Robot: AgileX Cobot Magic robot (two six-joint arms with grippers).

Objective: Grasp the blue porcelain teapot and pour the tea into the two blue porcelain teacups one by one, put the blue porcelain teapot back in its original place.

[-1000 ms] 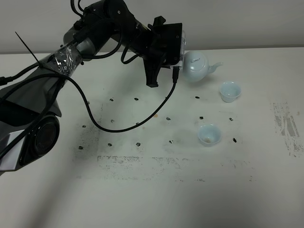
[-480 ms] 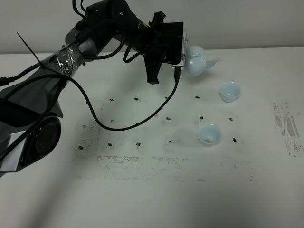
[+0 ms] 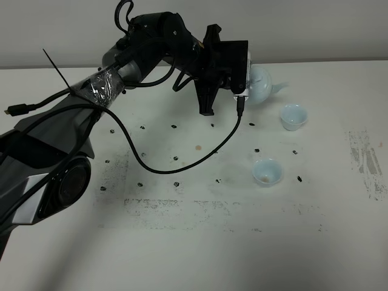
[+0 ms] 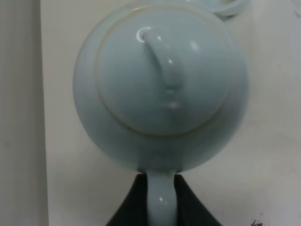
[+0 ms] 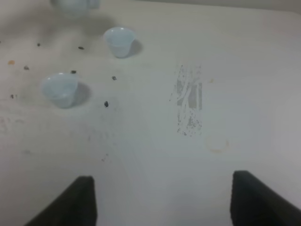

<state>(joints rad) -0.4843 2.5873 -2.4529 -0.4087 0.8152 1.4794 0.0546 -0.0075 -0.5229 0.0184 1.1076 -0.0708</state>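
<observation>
left gripper (image 4: 160, 200) clamped on the blue porcelain teapot (image 4: 160, 89); right gripper (image 5: 164, 186) apart, empty. i judge the first pour pending: bring spout (image 3: 280, 86) over the far teacup (image 3: 293, 116), then tilt slowly.

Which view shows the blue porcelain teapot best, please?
Left wrist: the blue porcelain teapot fills it, lid on, handle between the left end effector's fingers. Exterior high shows only part of its body and spout beside the arm; right wrist, at most a blurred edge.
</observation>
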